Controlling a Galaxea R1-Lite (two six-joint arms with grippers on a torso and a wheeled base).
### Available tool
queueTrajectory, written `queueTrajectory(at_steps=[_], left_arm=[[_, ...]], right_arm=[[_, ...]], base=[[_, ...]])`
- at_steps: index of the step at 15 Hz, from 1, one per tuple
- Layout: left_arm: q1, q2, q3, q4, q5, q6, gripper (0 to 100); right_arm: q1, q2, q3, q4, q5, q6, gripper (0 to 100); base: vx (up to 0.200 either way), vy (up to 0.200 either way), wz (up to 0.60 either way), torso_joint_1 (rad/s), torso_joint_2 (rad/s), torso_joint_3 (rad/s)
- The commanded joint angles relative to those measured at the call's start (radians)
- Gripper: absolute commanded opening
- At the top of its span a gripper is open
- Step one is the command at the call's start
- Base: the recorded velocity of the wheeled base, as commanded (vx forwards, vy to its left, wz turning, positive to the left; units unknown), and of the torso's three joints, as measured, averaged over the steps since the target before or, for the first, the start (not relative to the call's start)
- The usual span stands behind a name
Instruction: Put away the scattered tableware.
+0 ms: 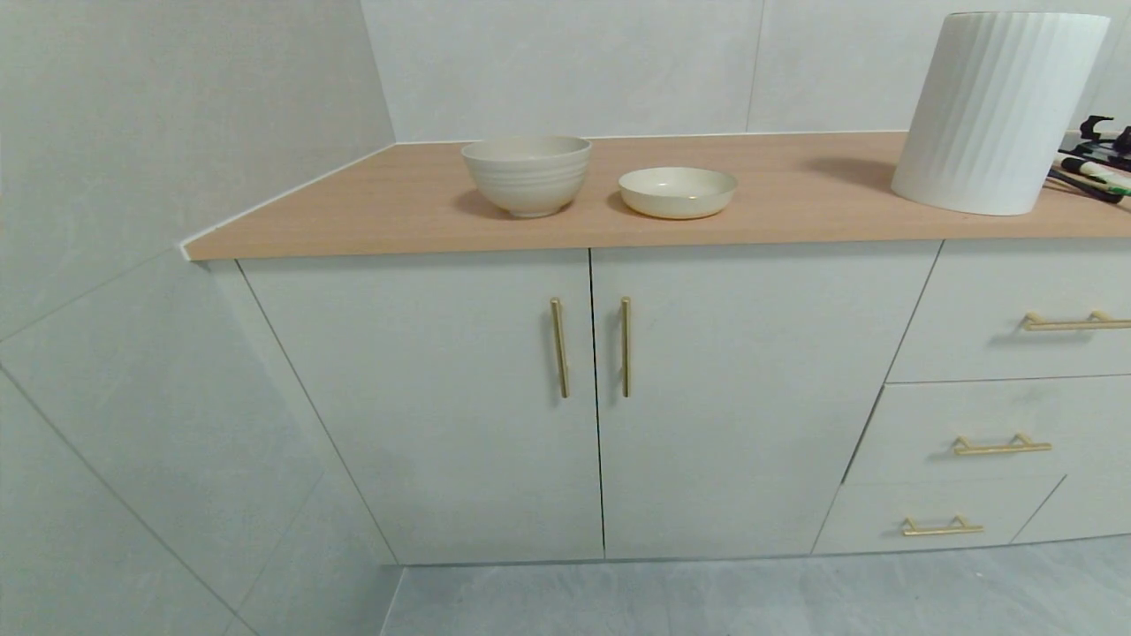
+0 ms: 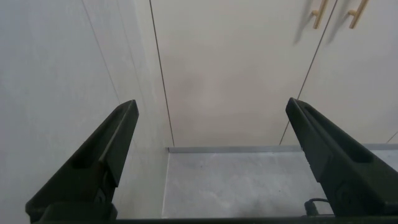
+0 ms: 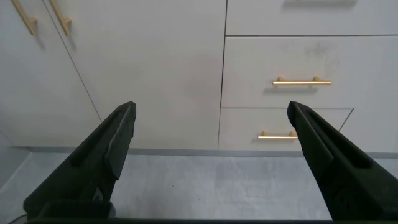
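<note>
Head view showed a deep ribbed bowl and a shallow dish standing near each other but apart on the wooden counter, in the upper middle of the frame, the bowl to the left. Both sat upright with their mouths opening upward; being round, neither had a long axis.

At upper right stood a tall white ribbed cylinder, with pens just beside it at the frame edge. Below the counter, two pale cabinet doors were shut, their upright gold handles side by side; drawers filled the right. A grey tiled wall and grey floor enclosed the corner.

The left end effector was spread wide and held nothing, low before the cabinet doors. The right end effector was likewise spread and unladen, facing the drawers.
</note>
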State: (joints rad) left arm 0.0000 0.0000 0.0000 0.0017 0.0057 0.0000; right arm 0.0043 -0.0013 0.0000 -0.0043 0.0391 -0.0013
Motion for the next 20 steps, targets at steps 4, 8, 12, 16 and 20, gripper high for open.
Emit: queueTrajectory(at_steps=[4, 8, 12, 16, 20], left_arm=[[0.000, 0.000, 0.000, 0.000, 0.000, 0.000, 100], [0.000, 0.000, 0.000, 0.000, 0.000, 0.000, 100], [0.000, 0.000, 0.000, 0.000, 0.000, 0.000, 100], [0.000, 0.000, 0.000, 0.000, 0.000, 0.000, 100], [0.000, 0.000, 0.000, 0.000, 0.000, 0.000, 100]], right_arm=[[0.000, 0.001, 0.000, 0.000, -0.001, -0.002, 100], [0.000, 0.001, 0.000, 0.000, -0.001, 0.000, 100], [0.000, 0.001, 0.000, 0.000, -0.001, 0.000, 100], [0.000, 0.001, 0.000, 0.000, -0.001, 0.000, 100], [0.000, 0.001, 0.000, 0.000, -0.005, -0.006, 100]], base=[[0.000, 0.000, 0.00, 0.000, 0.00, 0.000], [0.000, 0.000, 0.30, -0.001, 0.00, 0.005], [0.000, 0.000, 0.15, -0.001, 0.00, -0.001], [0.000, 0.000, 0.00, 0.000, 0.00, 0.000], [0.000, 0.000, 0.00, 0.000, 0.00, 0.000]])
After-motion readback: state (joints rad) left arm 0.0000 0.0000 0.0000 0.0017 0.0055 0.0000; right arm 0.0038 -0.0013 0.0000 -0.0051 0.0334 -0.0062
